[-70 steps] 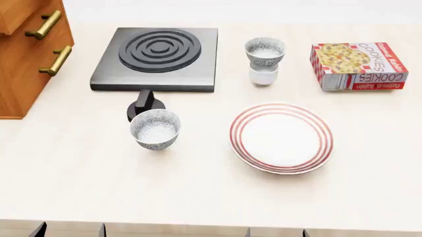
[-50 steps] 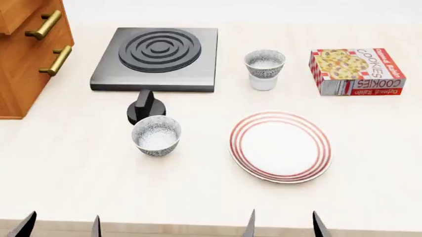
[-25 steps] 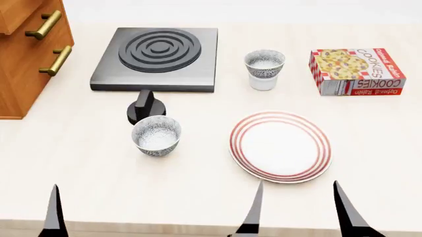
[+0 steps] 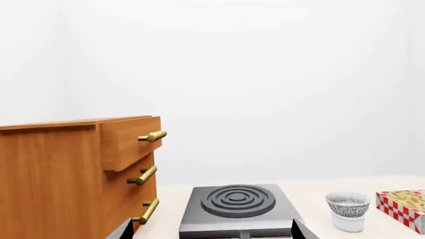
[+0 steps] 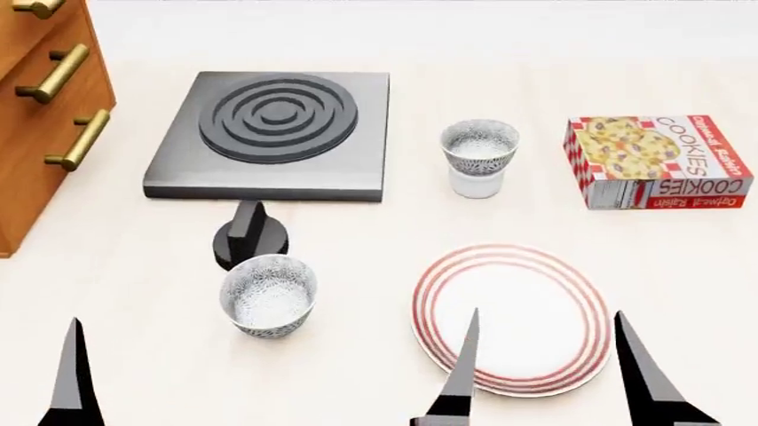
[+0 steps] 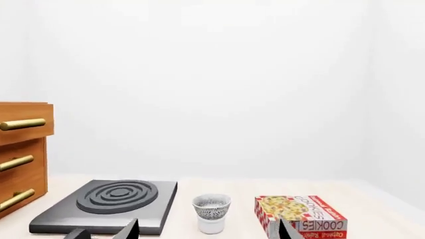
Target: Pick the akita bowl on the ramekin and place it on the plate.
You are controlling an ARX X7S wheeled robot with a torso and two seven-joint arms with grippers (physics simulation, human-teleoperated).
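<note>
Nearest, two dark gripper tips rise at the desk's [image 5: 355, 257] front edge. The right gripper [image 5: 545, 368] stands spread wide, its fingers [image 5: 457, 373] over the near rim of the red-ringed plate [image 5: 509, 319], holding nothing. Of the left gripper [image 5: 74, 377] only one finger shows from above; the left wrist view shows its two tips wide apart, empty. At about 9 o'clock from the plate sits a second speckled bowl [image 5: 269, 295], with a black knob [image 5: 250, 236] just beyond it. Farther back, at 12 o'clock from the plate, the akita bowl [image 5: 478, 147] rests on the white ramekin [image 5: 477, 183]. A stove plate [image 5: 275, 133] lies at its 9 o'clock, a cookie box [image 5: 658, 160] at 3 o'clock, wooden drawers [image 5: 48, 98] far left.
</note>
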